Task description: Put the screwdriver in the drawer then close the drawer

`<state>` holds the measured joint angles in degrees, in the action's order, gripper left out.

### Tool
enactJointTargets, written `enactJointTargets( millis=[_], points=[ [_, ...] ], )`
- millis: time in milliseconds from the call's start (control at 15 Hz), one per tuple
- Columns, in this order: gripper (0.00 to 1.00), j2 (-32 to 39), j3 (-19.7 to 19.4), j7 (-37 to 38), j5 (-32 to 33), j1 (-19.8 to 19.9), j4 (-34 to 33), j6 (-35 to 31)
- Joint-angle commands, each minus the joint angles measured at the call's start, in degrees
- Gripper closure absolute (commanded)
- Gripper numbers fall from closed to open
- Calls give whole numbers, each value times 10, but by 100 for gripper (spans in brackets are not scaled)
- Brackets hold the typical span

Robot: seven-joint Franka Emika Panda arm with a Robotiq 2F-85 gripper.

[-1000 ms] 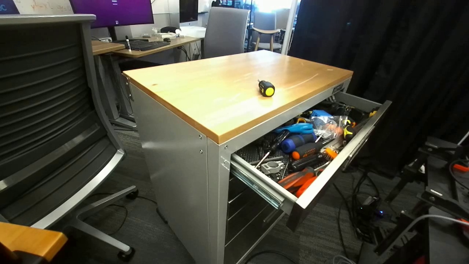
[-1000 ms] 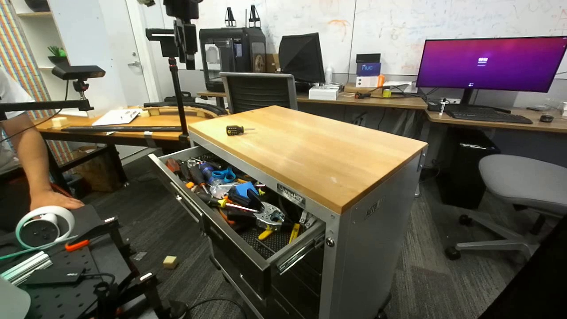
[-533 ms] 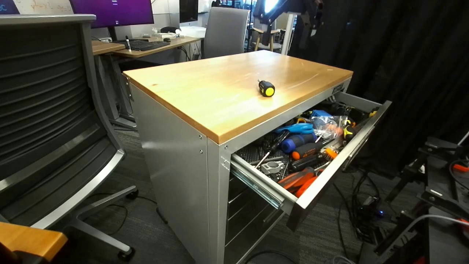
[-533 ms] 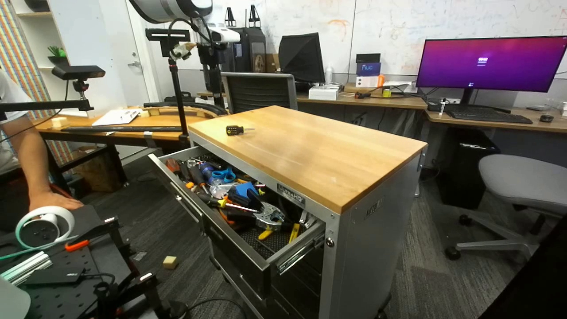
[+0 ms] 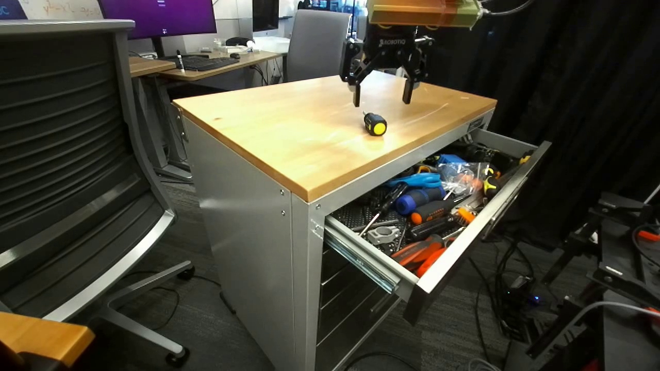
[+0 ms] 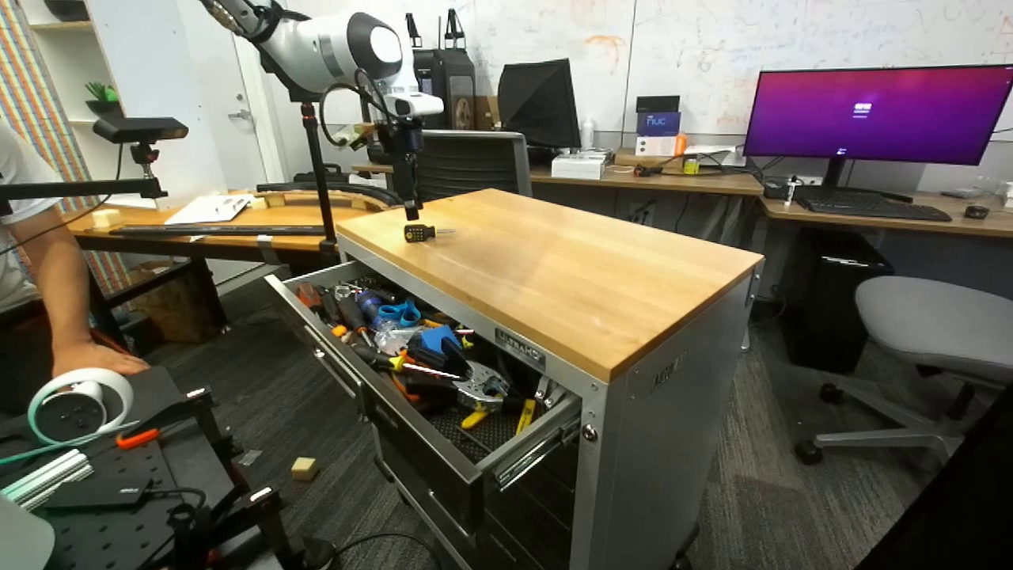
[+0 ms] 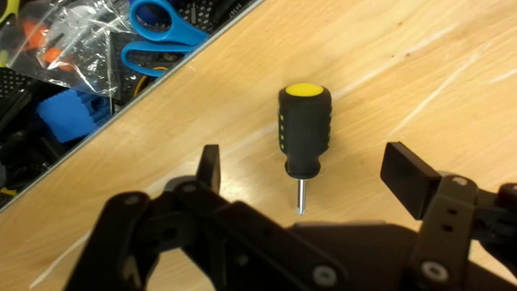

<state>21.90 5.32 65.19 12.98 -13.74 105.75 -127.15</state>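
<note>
Wrist view: screwdriver [image 7: 305,129] lies on worktop [image 7: 242,105], long axis top to bottom, tip toward lower edge. Gripper [image 5: 382,102] points down over worktop, jaws wide apart. Arm [image 6: 328,54], in an exterior view, bends downward at the wrist. Drawer [image 5: 477,224] stands extended.

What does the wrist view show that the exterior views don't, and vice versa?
Only the wrist view shows pale lettering on a black item near the blue scissors.
Only the exterior views show the front of the drawer, a purple monitor and an office chair.
Shared: the stubby screwdriver on the wooden cabinet top, the hand, and the blue scissors.
</note>
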Motion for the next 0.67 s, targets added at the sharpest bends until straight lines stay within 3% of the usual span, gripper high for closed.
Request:
enactJointTargets(
  millis=[0, 67, 200, 600],
  points=[
    [4, 44, -19, 13, 14, -22, -55, -9],
    [26, 53, -21, 10, 13, -24, -65, -8],
    [30, 69, -26, 7, 13, -30, -81, -3],
    [78, 48, -43, 15, 14, -33, -55, 25]
  ],
)
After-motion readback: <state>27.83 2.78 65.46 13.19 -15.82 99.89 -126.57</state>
